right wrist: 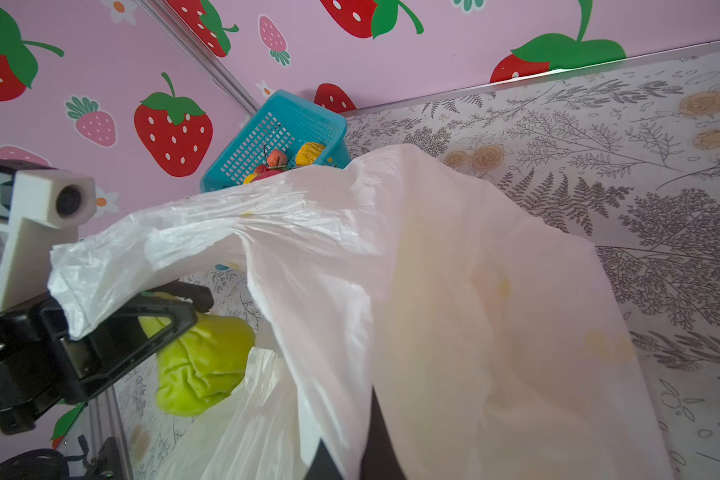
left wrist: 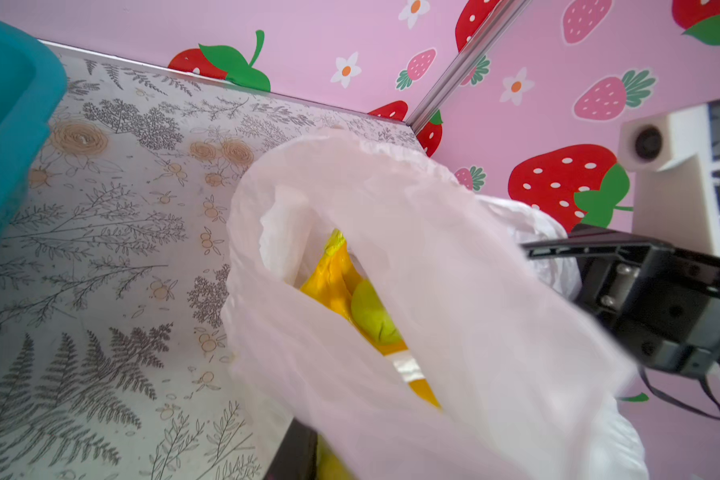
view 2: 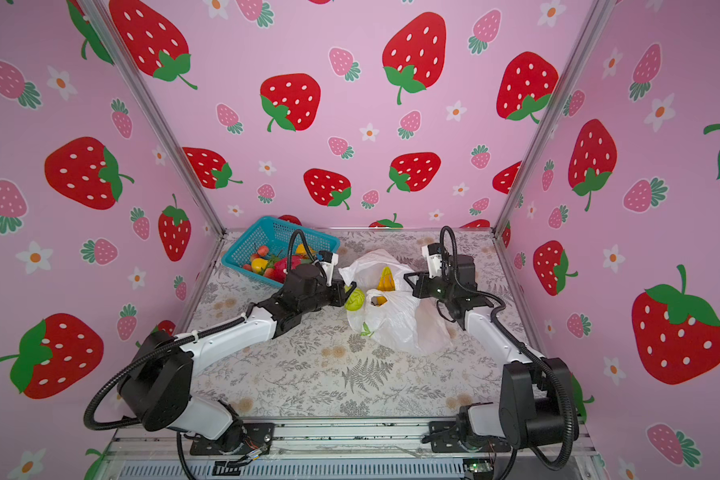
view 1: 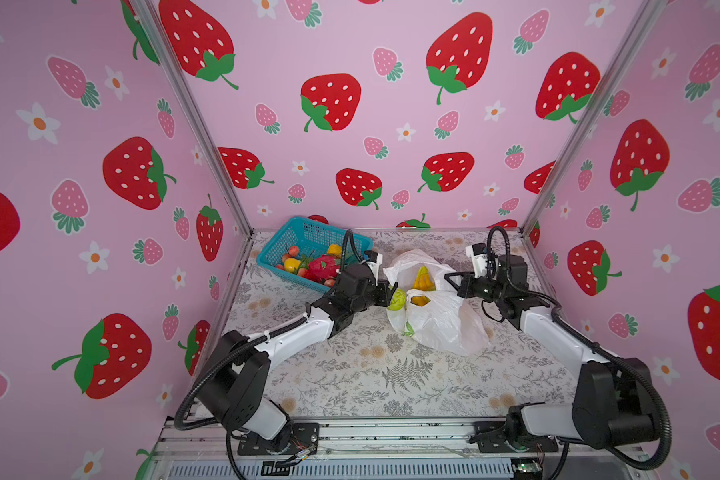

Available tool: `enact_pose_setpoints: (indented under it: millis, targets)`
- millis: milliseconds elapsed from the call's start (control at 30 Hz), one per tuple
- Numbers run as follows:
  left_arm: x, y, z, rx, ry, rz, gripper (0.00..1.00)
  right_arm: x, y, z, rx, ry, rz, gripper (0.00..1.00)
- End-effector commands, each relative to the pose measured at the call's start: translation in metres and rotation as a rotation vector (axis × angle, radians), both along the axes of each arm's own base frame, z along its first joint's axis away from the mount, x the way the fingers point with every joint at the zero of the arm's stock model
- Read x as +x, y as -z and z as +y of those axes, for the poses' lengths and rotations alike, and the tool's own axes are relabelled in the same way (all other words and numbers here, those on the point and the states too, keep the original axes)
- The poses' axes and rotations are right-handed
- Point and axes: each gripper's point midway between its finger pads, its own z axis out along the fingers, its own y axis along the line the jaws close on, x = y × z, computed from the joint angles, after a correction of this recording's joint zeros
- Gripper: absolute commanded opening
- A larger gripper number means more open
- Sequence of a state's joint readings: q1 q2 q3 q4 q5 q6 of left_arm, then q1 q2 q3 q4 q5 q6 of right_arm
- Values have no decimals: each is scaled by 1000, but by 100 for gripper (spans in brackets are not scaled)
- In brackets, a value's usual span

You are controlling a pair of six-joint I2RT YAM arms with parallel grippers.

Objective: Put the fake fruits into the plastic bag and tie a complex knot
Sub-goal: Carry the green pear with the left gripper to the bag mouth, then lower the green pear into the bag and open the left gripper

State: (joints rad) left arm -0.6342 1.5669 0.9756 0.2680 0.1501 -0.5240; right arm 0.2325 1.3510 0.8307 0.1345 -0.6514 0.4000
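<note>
Where crinkly plastic bag sags, translucent.

you face pink strawberry-and-flower wallpaper on three walls, silver corner posts, and a grey fern-print tabletop.

Basket behind-left of bag, banana bunch apparently inside.

The plastic bag fills most of the left wrist view, its mouth gaping toward the camera. Inside lie the yellow banana bunch and a green ridged fruit. The right tool seems to pinch the bag's far rim. The teal basket stands beside it on the floral worktop.
</note>
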Motion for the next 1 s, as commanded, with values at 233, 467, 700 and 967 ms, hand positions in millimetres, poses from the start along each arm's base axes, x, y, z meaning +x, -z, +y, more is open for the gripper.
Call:
enact_pose_setpoints:
  millis: [233,467,700,967]
  targets:
    - [56,17,-49,-56,-84,-12,21,-4,-15,3,32,-19,-32,0]
    - [46,25,-90,-68,31,23,25,-4,-13,2,24,-18,-31,0]
    - [6,31,-103,-60,196,65,40,-3,-12,0,8,-11,-39,0]
    - [-18,11,-84,-79,351,47,61,-2,-11,-1,2,-4,-37,0]
